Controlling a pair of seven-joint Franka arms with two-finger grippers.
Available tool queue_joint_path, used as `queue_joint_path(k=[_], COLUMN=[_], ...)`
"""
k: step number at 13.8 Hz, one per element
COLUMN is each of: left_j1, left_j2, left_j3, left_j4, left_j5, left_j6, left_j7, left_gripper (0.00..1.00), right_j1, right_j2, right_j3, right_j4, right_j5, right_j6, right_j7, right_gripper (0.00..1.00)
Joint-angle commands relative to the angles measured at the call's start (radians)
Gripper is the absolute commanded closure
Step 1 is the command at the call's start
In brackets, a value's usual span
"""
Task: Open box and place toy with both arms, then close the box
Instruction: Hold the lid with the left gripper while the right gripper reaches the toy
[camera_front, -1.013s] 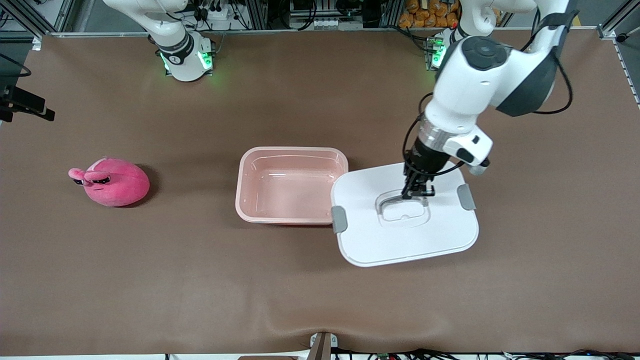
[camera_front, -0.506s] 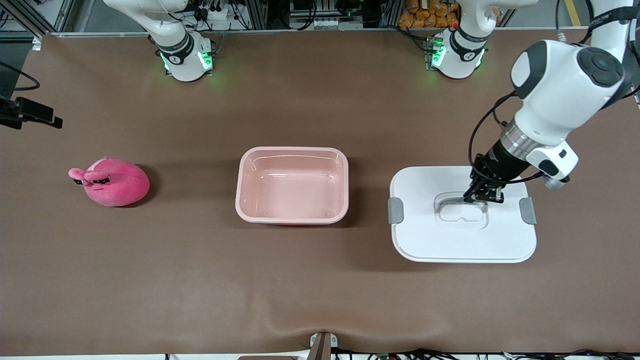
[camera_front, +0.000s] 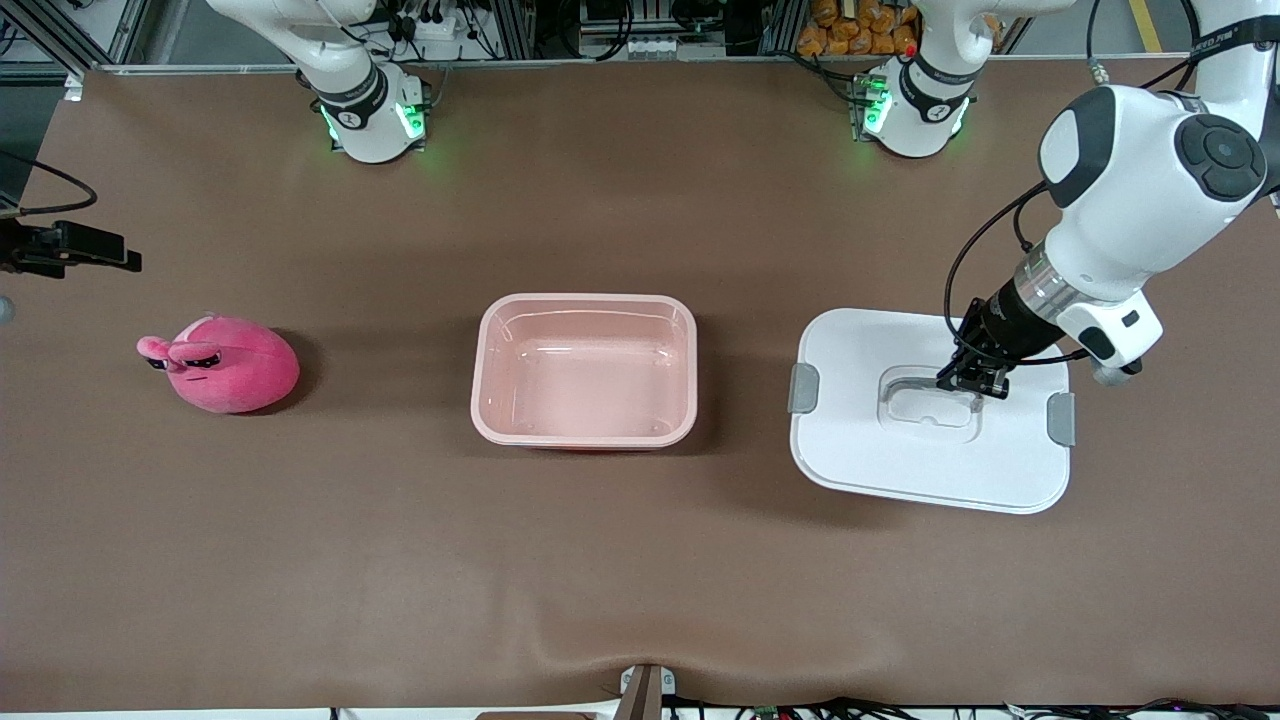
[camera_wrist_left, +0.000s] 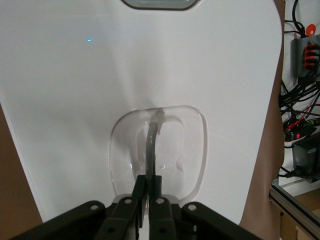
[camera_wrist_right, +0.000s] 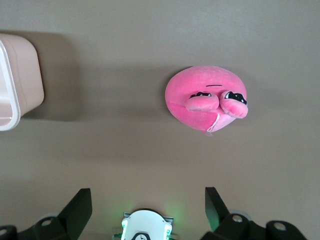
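Observation:
The open pale pink box (camera_front: 584, 299) stands mid-table without its lid; one corner shows in the right wrist view (camera_wrist_right: 22, 75). My left gripper (camera_front: 968, 383) is shut on the recessed handle (camera_wrist_left: 151, 137) of the white lid (camera_front: 900, 455), which it holds slightly tilted, well above the table at the left arm's end; the lid fills the left wrist view (camera_wrist_left: 75, 100). The hot-pink toy (camera_front: 228, 365) lies at the right arm's end. My right gripper (camera_wrist_right: 147, 205) is open and empty, high over the table beside the toy (camera_wrist_right: 202, 100); it shows at the front view's edge (camera_front: 75, 247).
The brown table cover has a raised fold (camera_front: 600, 650) at its edge nearest the front camera. The green-lit arm bases (camera_front: 375, 115) stand along the edge farthest from that camera. Cables and a metal frame (camera_wrist_left: 300, 150) lie past the table's edge nearest the front camera.
My left gripper has carried the lid away from the box toward the left arm's end of the table and turned it a little. My right gripper has edged further into the front view.

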Motion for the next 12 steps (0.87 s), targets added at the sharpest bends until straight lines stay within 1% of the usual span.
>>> queue_joint_path(k=[1,3,4,6,7,12], left_j1=[0.062,0.063,0.063,0.062,0.062,0.054], left_j2=[-0.031,-0.048,-0.039,-0.031,-0.034,-0.023], left_j3=[-0.013,-0.012,-0.012,-0.012,-0.013,-0.024], left_j4=[-0.012,-0.012,-0.012,-0.015,-0.015,-0.019], left_j5=[-0.029,-0.031,-0.031,-0.031,-0.031,-0.031], left_j6=[-0.012,-0.012,-0.012,-0.015,-0.015,-0.017], left_j7=[0.035,0.038,0.046,0.054,0.051,0.054], left_gripper=[1.00,1.00,1.00,1.00,1.00,1.00], right_j1=[-0.016,-0.024,-0.024,-0.018,-0.018,-0.049], right_j2=[0.015,0.021,0.021,0.021,0.021,0.006], right_j3=[0.009,0.009,0.008,0.009,0.009,0.009], right_j4=[-0.004,-0.023,-0.038,-0.050,-0.059,-0.159], right_j5=[0.003,0.002,0.000,-0.040,-0.057,-0.058], right_j6=[-0.007,-0.002,0.000,0.007,0.021,0.117], right_j7=[-0.103,-0.221,-0.268,-0.343,-0.396,-0.613], right_gripper=[0.00,0.00,0.00,0.00,0.00,0.00])
